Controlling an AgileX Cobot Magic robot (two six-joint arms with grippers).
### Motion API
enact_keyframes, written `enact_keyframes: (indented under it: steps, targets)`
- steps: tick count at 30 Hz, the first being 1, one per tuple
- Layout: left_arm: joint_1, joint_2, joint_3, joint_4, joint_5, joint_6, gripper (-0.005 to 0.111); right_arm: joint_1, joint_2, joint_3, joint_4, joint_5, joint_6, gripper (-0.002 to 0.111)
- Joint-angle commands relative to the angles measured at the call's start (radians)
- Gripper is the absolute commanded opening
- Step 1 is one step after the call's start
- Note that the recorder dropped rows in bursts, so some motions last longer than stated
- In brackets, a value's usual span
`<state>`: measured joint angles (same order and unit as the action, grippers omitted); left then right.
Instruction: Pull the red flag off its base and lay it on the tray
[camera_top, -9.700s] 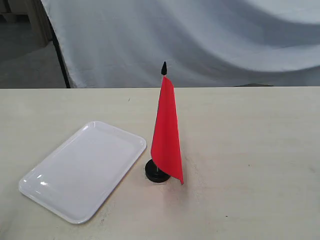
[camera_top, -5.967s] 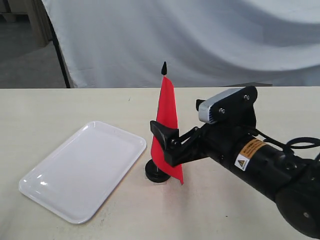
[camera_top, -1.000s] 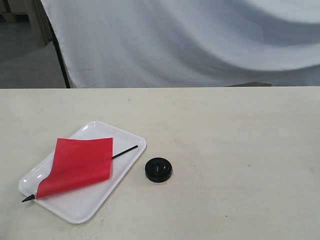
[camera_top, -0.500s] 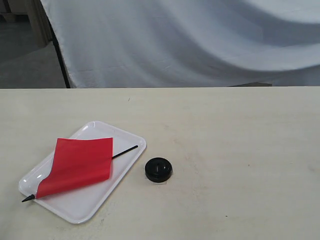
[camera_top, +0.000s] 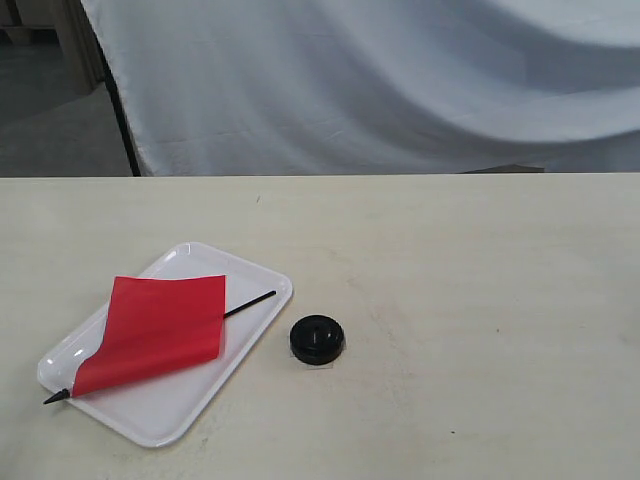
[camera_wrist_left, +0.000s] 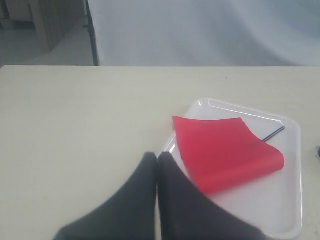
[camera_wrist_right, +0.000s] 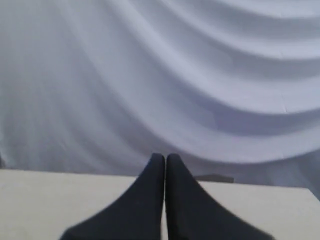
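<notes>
- The flag (camera_top: 155, 333) lies flat on the tray (camera_top: 180, 405). In the exterior view its stick slants from 8 to 2 o'clock.
- Its pointed tip aims at 8 o'clock and pokes past the tray's corner; the red cloth spreads on the stick's 11 o'clock side.
- The base (camera_top: 317, 339) stands on the table (camera_top: 480, 300) at the tray's 3 o'clock, just beside it and apart.
- Left gripper (camera_wrist_left: 157, 157): fingers pressed together, gripping nothing, near the tray.
- Right gripper (camera_wrist_right: 165, 157): likewise closed on nothing.
- The table is pale wood grain; a white draped sheet (camera_top: 400, 90) hangs behind it, with a black pole (camera_top: 120, 110) at 11 o'clock.
</notes>
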<state>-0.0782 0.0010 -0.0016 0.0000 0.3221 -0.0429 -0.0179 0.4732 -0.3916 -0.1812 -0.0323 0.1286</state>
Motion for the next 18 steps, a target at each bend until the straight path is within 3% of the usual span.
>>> enact_keyframes:
  steps: [1, 10, 18]
  targets:
    - [-0.004, -0.001, 0.002, 0.000, 0.000, 0.001, 0.000, 0.001, -0.152, 0.018, 0.002, 0.007, 0.065, 0.002]
    - [-0.004, -0.001, 0.002, 0.000, 0.000, 0.001, 0.000, 0.001, -0.458, 0.068, 0.002, 0.063, 0.180, 0.002]
    - [-0.004, -0.001, 0.002, 0.000, 0.002, 0.001, 0.000, 0.036, -0.473, 0.061, -0.003, 0.082, 0.182, 0.002]
